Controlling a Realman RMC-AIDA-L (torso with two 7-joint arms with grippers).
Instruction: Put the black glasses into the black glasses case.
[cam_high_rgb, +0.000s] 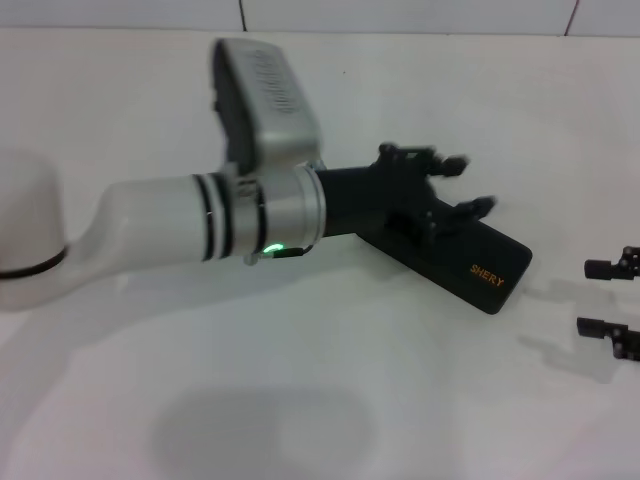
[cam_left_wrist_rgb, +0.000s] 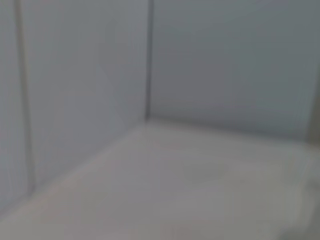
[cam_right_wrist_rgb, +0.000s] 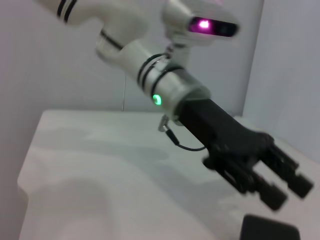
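Hovering open over the shut black glasses case (cam_high_rgb: 470, 262), left hand (cam_high_rgb: 462, 182).

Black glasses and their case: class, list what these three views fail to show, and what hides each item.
- Black glasses: seen in no view.
- Black glasses case: head view, the left hand covers its far end; lid looks closed. Right wrist view, cut off by the edge.
- Right hand: head view, only fingertips show at the edge.
- Left wrist view: only blurred wall and table.
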